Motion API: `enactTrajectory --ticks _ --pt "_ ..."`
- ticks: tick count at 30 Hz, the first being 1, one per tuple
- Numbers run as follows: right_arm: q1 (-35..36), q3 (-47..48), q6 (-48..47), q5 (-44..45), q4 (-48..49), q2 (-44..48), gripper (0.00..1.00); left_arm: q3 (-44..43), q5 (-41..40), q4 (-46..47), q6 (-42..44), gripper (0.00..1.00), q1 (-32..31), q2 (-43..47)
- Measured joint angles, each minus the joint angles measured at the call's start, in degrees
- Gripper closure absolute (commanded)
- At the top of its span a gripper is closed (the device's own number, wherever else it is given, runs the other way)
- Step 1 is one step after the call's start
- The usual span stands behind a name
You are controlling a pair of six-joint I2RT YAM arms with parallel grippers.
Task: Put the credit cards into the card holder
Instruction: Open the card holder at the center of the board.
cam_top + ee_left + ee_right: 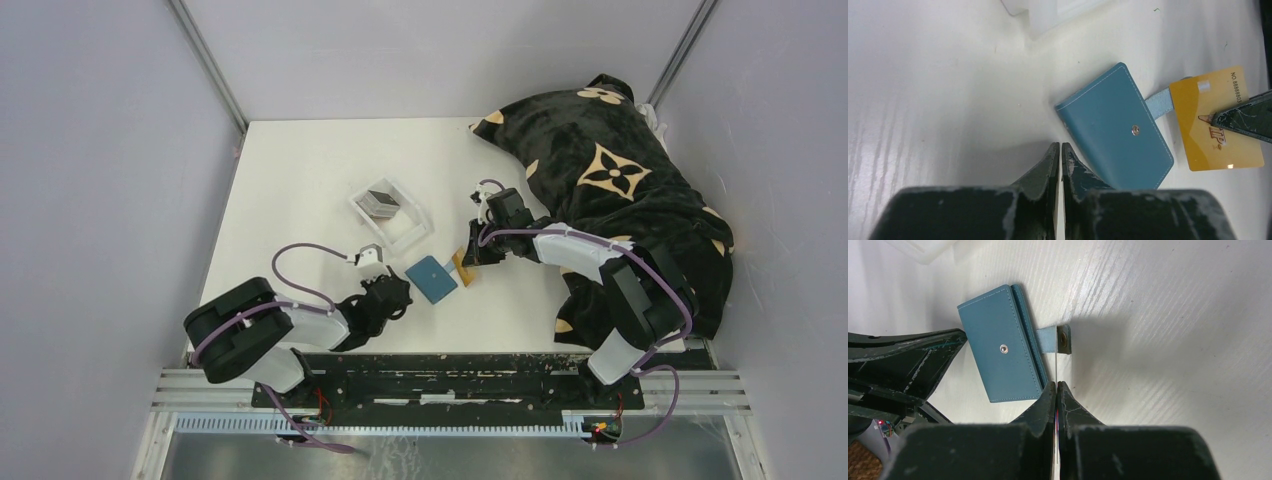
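The teal card holder (432, 279) lies closed on the white table, its snap tab (1058, 338) undone and sticking out to the side. My right gripper (478, 254) is shut on a gold credit card (1215, 120) and holds it on edge beside the tab; it shows edge-on in the right wrist view (1055, 367). My left gripper (400, 296) is shut and empty, its tips (1061, 147) right next to the holder's near-left edge (1118, 127). More dark grey cards (380, 201) are stacked in the clear tray.
The clear plastic tray (410, 228) stands just behind the card holder. A black blanket with tan flower marks (610, 170) covers the right side of the table, under and behind my right arm. Grey walls close in the table.
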State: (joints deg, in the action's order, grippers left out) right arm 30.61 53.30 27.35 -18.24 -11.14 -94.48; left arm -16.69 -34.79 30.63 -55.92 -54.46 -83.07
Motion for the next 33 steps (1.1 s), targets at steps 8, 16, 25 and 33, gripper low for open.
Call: enactTrajectory --ticks 8,16,25,33 --pt "0.0 0.3 0.0 -1.3 0.2 -0.3 0.99 -3.1 -0.2 1.0 0.0 0.88 0.0 -4.0" --pt "0.0 0.9 0.0 -1.8 0.5 -1.8 0.99 -5.4 -0.3 1.2 0.0 0.87 0.0 -6.3" --pt "0.0 0.9 0.4 -2.3 1.6 -2.0 0.99 -6.4 -0.3 1.3 0.0 0.87 0.0 -7.5" --pt "0.0 0.2 1.5 -2.3 4.2 -2.6 0.99 -6.4 -0.3 2.5 0.0 0.87 0.0 -8.1"
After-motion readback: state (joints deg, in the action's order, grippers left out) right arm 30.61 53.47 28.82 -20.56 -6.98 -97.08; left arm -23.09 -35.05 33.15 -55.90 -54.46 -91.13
